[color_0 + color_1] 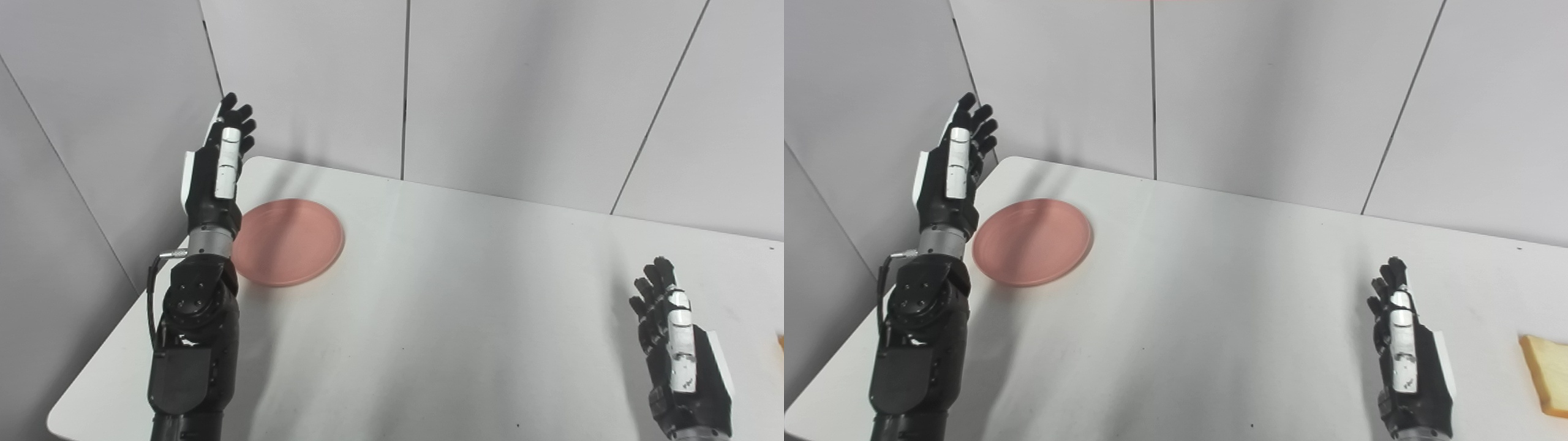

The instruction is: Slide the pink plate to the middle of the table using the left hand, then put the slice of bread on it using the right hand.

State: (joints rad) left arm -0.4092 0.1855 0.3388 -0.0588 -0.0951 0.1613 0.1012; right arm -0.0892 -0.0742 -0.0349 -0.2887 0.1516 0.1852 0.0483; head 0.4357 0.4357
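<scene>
- Step in hand, as we judge it: the first one, sliding the pink plate (1032, 241). It lies at the far left of the table (1213, 318), well away from the middle.
- Our left hand (952, 171) is raised just left of the plate, fingers extended and apart, holding nothing and not touching the plate.
- Next move: we lower that hand to the plate's left rim and push it rightward toward the centre.
- Our right hand (1402, 349) waits at the near right, fingers loosely apart, empty.
- The slice of bread (1546, 373) lies at the near right edge of the table, just right of the right hand.
- We see nothing on the table between plate and middle; the wall panels (1274, 92) stand behind.
</scene>
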